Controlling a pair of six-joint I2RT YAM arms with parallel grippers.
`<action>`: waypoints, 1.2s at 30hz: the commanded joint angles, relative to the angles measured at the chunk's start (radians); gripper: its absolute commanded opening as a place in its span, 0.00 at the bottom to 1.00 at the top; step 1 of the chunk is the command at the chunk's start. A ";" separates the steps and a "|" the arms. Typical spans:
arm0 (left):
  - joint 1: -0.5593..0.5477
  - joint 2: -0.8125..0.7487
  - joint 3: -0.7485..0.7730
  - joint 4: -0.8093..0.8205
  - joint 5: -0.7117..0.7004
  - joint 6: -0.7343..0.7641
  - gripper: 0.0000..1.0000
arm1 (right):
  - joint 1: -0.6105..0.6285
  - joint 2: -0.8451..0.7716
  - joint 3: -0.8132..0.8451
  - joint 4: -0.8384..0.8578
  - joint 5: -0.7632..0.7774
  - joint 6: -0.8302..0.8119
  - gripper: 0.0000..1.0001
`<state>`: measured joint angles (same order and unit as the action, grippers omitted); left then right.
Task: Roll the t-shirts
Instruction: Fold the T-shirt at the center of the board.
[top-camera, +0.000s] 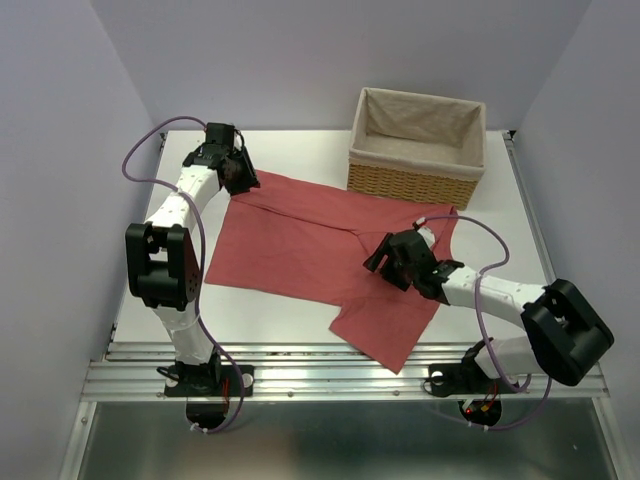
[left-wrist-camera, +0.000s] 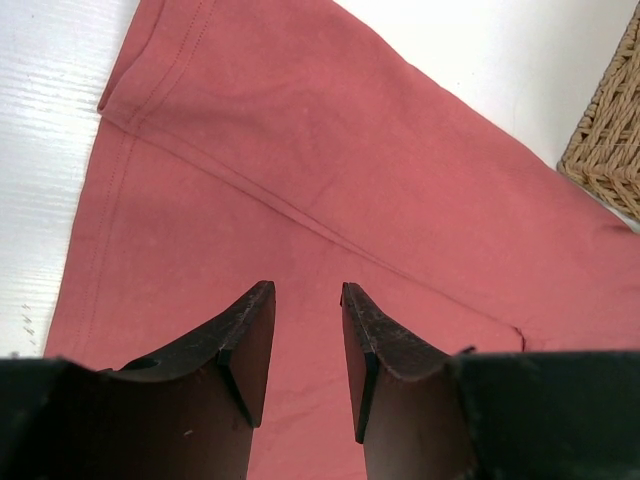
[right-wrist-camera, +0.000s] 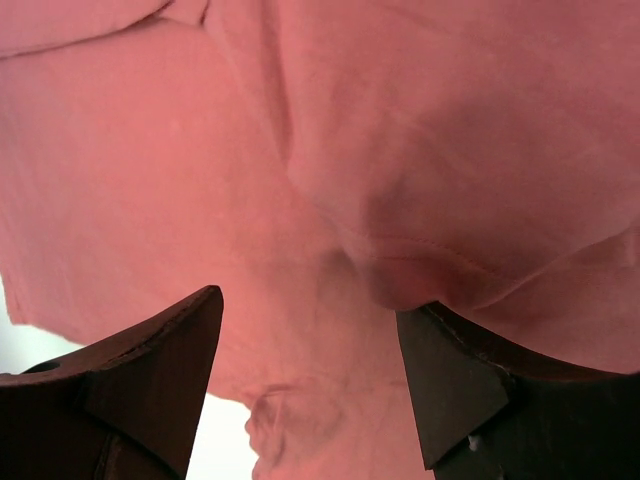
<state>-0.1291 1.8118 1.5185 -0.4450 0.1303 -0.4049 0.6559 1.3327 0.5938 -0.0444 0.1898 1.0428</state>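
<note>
One salmon-red t-shirt (top-camera: 290, 245) lies spread flat on the white table, partly folded over itself near the middle. My left gripper (top-camera: 240, 178) hovers over the shirt's far left corner. In the left wrist view the left gripper (left-wrist-camera: 305, 288) is open, with only flat t-shirt (left-wrist-camera: 350, 150) showing in the gap. My right gripper (top-camera: 380, 258) is low over the shirt's middle fold. In the right wrist view the right gripper (right-wrist-camera: 310, 300) stands wide open, and a hemmed fold of the t-shirt (right-wrist-camera: 200, 150) bulges over its right fingertip (right-wrist-camera: 450, 370).
A wicker basket (top-camera: 412, 182) with a beige liner stands at the back right, just beyond the shirt's far edge; its corner (left-wrist-camera: 610, 150) shows in the left wrist view. Bare white table (top-camera: 270, 315) lies in front of the shirt. Purple walls close in both sides.
</note>
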 joint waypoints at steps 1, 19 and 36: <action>0.002 -0.045 -0.017 0.029 0.009 0.005 0.44 | 0.008 0.010 -0.032 0.122 0.100 0.039 0.75; 0.000 -0.019 -0.037 0.066 0.054 0.011 0.44 | 0.017 0.092 0.017 0.271 0.138 0.037 0.74; 0.002 0.012 0.003 0.043 0.051 0.046 0.44 | 0.110 -0.048 0.084 0.275 0.075 -0.047 0.73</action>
<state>-0.1291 1.8282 1.4815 -0.3969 0.1768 -0.3885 0.7551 1.3949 0.6888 0.2016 0.2443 1.0351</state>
